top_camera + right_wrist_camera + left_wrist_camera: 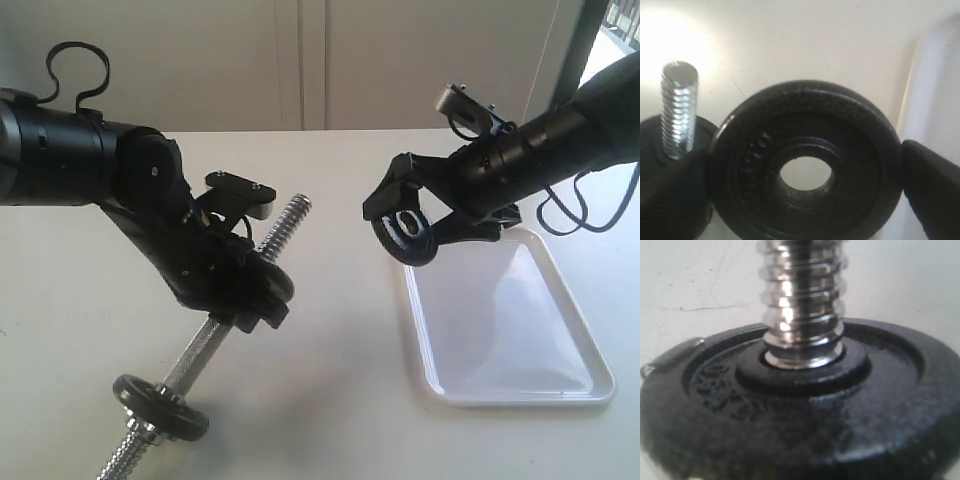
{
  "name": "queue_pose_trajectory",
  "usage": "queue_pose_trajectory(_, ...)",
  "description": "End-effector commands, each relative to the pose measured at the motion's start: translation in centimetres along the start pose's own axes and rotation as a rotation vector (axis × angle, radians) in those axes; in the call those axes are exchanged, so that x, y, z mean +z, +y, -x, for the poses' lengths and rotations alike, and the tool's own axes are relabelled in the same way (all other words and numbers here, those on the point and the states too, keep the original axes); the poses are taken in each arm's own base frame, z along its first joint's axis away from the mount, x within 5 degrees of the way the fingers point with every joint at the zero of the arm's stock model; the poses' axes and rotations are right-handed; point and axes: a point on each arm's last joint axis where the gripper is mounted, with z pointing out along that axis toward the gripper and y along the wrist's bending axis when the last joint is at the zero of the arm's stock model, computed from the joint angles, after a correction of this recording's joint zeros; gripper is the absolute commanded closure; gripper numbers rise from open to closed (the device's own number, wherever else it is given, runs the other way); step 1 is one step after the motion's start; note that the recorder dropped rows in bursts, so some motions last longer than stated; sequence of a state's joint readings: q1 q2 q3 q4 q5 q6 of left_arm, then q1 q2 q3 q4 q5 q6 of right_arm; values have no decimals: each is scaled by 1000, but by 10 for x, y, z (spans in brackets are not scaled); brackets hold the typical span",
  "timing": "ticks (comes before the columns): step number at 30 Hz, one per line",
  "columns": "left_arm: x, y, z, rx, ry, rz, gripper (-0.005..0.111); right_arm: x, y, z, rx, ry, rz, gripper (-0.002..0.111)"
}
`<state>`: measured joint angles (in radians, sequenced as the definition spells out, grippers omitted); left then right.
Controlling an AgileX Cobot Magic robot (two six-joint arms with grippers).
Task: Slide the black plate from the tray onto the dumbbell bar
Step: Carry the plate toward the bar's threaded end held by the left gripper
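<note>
My right gripper [407, 232] is spread wide around the black plate [403, 222] and holds it on edge in the air, just off the near-left corner of the white tray [505, 330]. In the right wrist view the fingers [932, 187] press the rim of the black plate [805, 165], whose hole is empty. My left gripper [255, 292] is shut on the dumbbell bar [197, 348], which is tilted with its threaded end [286, 221] pointing up toward the plate. A black disc [160, 403] sits low on the bar. Another disc [790, 430] fills the left wrist view and hides those jaws.
The tray lies on the pale table at the right with nothing in it. A gap of bare table separates the bar's threaded end [678, 107] from the held plate. A wall runs along the back.
</note>
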<state>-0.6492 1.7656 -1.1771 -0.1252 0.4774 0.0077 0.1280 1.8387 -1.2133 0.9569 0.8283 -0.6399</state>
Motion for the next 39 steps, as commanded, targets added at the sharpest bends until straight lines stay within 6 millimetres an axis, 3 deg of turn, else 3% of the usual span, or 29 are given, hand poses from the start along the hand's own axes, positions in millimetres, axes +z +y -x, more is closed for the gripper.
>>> queue_pose_trajectory(1,-20,-18,7,62,-67,-38,107,-9,14,9,52,-76,88,108)
queue_pose_trajectory(18,-20,-25,6,115,-57,-61,107,-9,22,7,93,-44,183,108)
queue_pose_trajectory(25,-20,-37,5,172,-58,-106,107,-10,26,8,71,-64,227,108)
queue_pose_trajectory(39,-20,-39,5,193,-58,-116,107,-2,19,4,81,-52,210,108)
